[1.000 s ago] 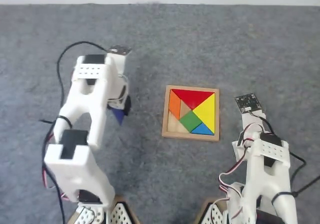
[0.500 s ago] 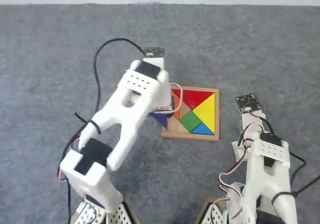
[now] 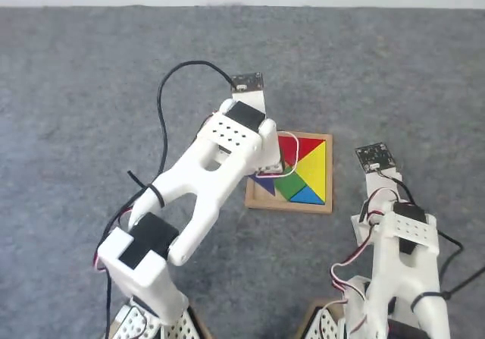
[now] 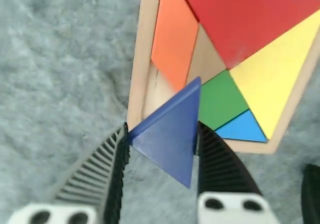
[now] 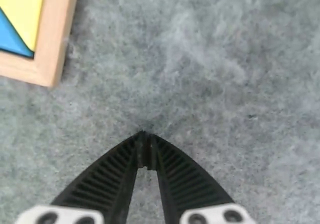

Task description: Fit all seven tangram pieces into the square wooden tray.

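Over the square wooden tray (image 3: 303,208), at its 7 o'clock corner as the high view has it, your left gripper (image 4: 161,130) holds the dark blue triangle (image 4: 170,136), pinched between its two ribbed fingers (image 4: 107,169). One tip of the triangle points in over the tray. Nearly all the rest hangs over the tray too. You can't tell whether it touches the wood.

The tray lies flat on the mat, toward 3 o'clock of table centre. Five pieces sit in it:
- red triangle (image 4: 240,18) at 12 o'clock
- yellow triangle (image 4: 272,73) at 3
- orange parallelogram (image 4: 175,38) at 9
- green square (image 4: 220,101) at 6, near the middle
- light blue triangle (image 4: 242,129) in the 5 o'clock corner

Bare wood shows in two spots. One is a small triangular gap (image 4: 206,58) between orange, red and green. The other is the floor of the 7 o'clock corner, right under your held piece.

Your left arm (image 3: 220,164) stretches from 7 o'clock of the table diagonally to the tray and covers its 9 o'clock side in the high view.

Your right gripper (image 5: 145,144) has its fingers pressed together, nothing between them. It sits low over the mat, near the tray's 5 o'clock corner but apart from the rim. Your right arm (image 3: 398,255) stands at 5 o'clock of the tray.
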Controlling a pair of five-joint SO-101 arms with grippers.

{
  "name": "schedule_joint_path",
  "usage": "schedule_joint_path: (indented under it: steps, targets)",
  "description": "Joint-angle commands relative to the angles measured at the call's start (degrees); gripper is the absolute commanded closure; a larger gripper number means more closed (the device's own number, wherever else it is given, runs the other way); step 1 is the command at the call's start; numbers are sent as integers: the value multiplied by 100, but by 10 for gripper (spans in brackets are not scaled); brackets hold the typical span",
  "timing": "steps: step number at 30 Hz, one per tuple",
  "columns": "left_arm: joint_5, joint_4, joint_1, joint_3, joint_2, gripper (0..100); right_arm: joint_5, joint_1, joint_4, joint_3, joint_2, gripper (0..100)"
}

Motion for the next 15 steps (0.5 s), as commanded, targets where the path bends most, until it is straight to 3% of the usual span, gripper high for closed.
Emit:
schedule_joint_path:
  steps: [1,7,15]
  targets:
    - [185,-220,53,-180,-387,974,-62,-57,-66,-26,-198,990]
    - [835,-976,53,409,-387,976,-62,-57,-66,-26,-198,990]
    - [967,-1521,62,831,-387,978,-70,-57,-66,-26,-198,990]
